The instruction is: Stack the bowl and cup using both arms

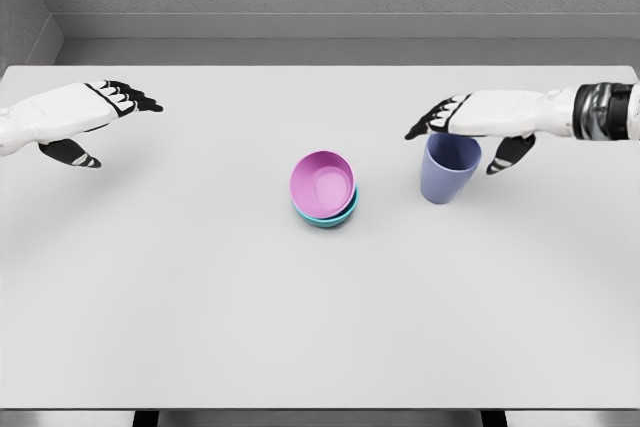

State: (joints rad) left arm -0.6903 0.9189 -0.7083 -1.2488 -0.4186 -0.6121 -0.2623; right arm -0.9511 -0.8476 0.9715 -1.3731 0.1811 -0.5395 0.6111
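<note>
A pink bowl (322, 180) sits nested in a teal bowl (330, 215) at the middle of the white table (200, 297). To their right stands a lavender-blue cup (447, 175), narrower at its base. My right hand (458, 143) hovers over the far edge of the cup's rim and hides only that edge. Its fingers stretch out flat to the left and its thumb hangs down on the cup's right side, so the hand is open. My left hand (118, 129) floats at the far left, open and holding nothing, well away from the bowls.
The table's far edge meets a grey wall behind. Its front edge runs along the bottom of the view.
</note>
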